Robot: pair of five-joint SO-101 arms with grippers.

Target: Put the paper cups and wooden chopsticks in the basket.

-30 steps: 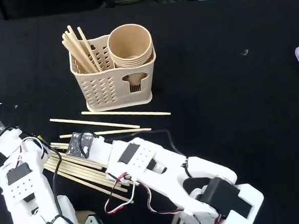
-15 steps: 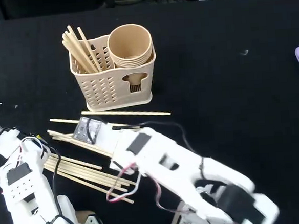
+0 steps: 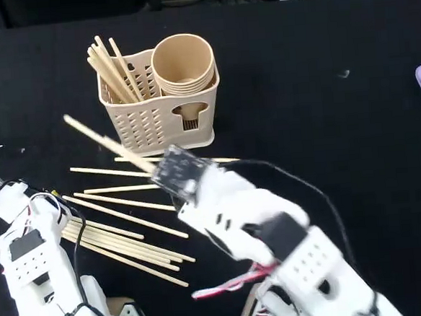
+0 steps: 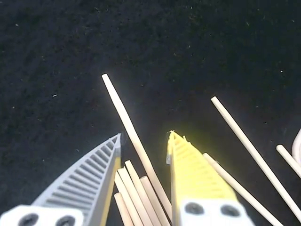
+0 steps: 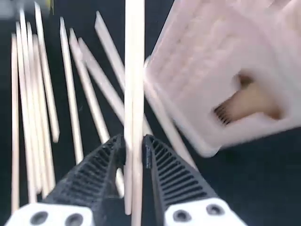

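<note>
Plainly well under way, not finished; on the black cloth-covered table (image 3: 319, 63), the cups part apparently done and the chopsticks part only begun.

Largest on it, the white right arm across the near middle; at its tip the black right gripper (image 5: 134, 141), pinched nearly shut on what looks like two pale held chopsticks (image 3: 101, 140), lifted off the table and slanting up just in front of the basket, not yet over its rim.

Next, the white left arm (image 3: 25, 250) at the near corner; its grey-and-yellow left gripper (image 4: 143, 139) half open and low over the table, straddling the ends of several sticks, gripping nothing.

Then the beige perforated plastic basket (image 3: 157, 122), upright at the far side; in one compartment a nested stack of tan paper cups (image 3: 183, 62); in the other a leaning sheaf of stowed wooden chopsticks (image 3: 110, 67).

Smallest, the loose wooden chopsticks (image 3: 128, 217), a dozen or so, scattered between basket and arms; all left to gather.
</note>
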